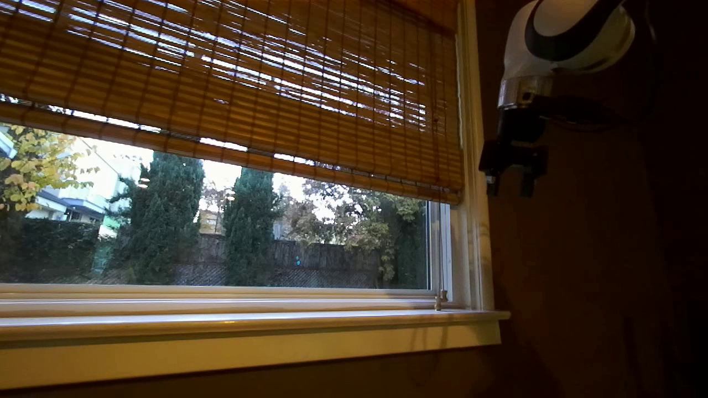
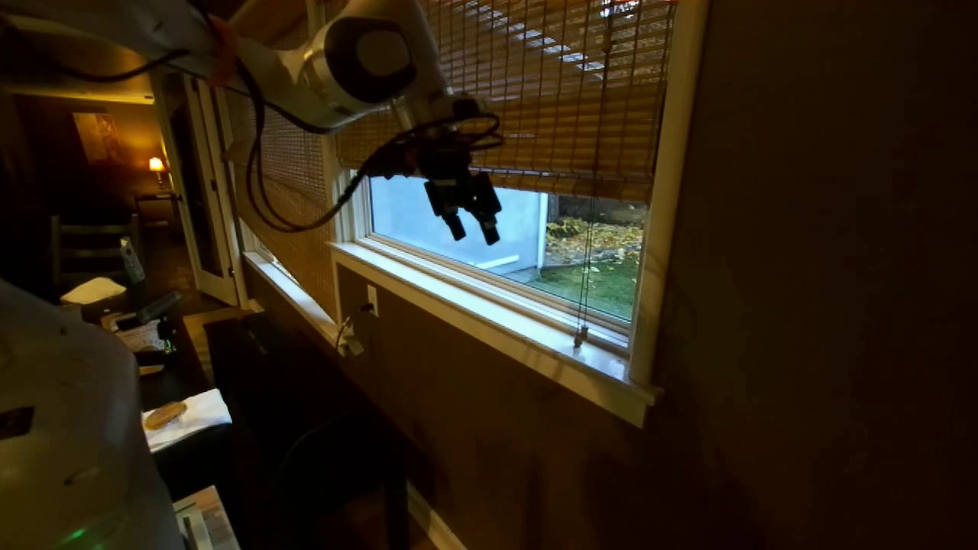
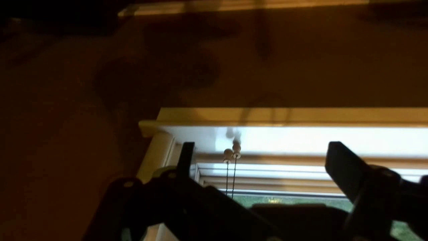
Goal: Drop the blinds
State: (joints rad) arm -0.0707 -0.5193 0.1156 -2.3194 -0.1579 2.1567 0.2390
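Claw [image 2: 474,232] points down — gaping.

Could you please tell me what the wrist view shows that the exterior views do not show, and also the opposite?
Only the wrist view shows the two cord pulls framed between the spread fingers of the tool.

Only the exterior views show the blinds, their bottom edge above the sill, and the white arm. A lit lamp also appears in an exterior view.

Shared by all: the tool with its fingers apart, the sill and the cord pulls.
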